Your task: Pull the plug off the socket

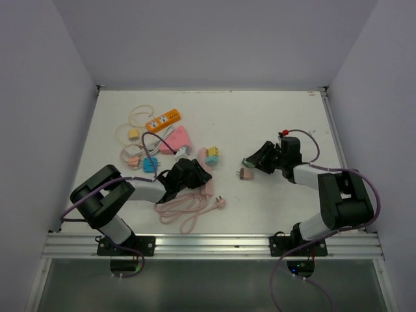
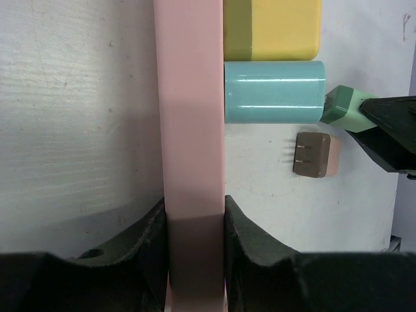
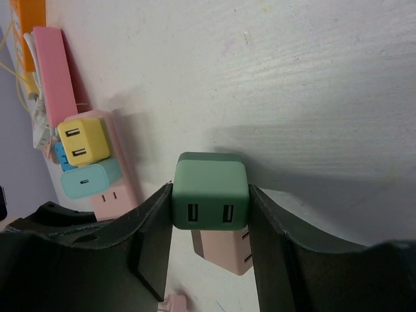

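Note:
My left gripper [image 1: 194, 173] [image 2: 194, 224] is shut on the pink power strip [image 2: 192, 123], which runs straight away between its fingers. A yellow plug [image 2: 273, 26] and a teal plug [image 2: 273, 91] sit in the strip's right side. My right gripper [image 1: 251, 162] [image 3: 210, 218] is shut on a green USB plug [image 3: 209, 190], held clear of the strip, just right of the teal plug in the left wrist view [image 2: 344, 107]. A pink-brown plug [image 1: 246, 173] [image 3: 224, 250] lies loose on the table under the green one.
An orange power strip [image 1: 162, 120], a second pink strip [image 1: 177, 138], small plugs and pale cables [image 1: 135, 123] lie at the back left. The pink strip's coiled cord [image 1: 185, 209] lies near the front edge. White walls enclose the table [image 1: 273, 117].

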Robot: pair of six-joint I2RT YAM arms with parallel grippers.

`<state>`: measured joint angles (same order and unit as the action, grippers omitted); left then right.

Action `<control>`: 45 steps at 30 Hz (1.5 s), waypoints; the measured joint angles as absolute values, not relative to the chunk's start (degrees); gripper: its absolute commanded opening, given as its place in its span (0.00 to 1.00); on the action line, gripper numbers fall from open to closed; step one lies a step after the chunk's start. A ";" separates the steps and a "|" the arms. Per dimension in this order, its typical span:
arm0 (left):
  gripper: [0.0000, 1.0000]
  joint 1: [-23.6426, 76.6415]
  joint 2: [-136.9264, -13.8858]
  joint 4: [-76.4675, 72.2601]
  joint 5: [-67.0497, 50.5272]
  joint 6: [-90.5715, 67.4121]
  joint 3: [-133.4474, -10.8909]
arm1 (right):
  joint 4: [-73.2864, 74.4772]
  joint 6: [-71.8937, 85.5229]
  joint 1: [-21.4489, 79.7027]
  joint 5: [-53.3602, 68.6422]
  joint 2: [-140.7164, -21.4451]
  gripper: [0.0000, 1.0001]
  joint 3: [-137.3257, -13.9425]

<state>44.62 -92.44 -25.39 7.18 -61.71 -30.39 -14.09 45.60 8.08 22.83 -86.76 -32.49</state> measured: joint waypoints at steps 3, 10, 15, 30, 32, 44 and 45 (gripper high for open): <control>0.00 44.58 -92.44 -25.98 6.79 -61.36 -30.17 | -13.93 45.39 7.66 23.00 -86.85 0.73 -32.38; 0.00 44.36 -92.47 -26.30 5.96 -60.45 -30.09 | -8.99 42.59 7.42 19.68 -83.02 0.89 -32.32; 0.00 44.34 -92.47 -26.39 5.69 -60.23 -30.09 | -3.81 39.79 7.42 16.27 -77.80 0.90 -32.67; 0.00 44.29 -93.10 -27.92 4.05 -58.98 -29.95 | -4.01 41.43 18.61 16.05 -72.49 0.92 -35.53; 0.00 44.29 -93.10 -28.21 4.01 -58.98 -29.78 | -6.48 43.20 21.61 16.05 -74.35 0.92 -35.97; 0.00 44.29 -93.10 -29.06 3.79 -58.96 -29.34 | -14.83 48.23 29.02 15.97 -90.83 0.91 -43.05; 0.00 44.29 -93.10 -29.06 3.79 -58.96 -29.34 | -15.07 48.38 29.36 15.99 -91.70 0.90 -43.68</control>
<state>44.29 -93.10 -29.06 3.79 -58.96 -29.34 -15.07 48.38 29.36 15.99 -91.70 -43.68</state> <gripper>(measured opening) 0.359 0.913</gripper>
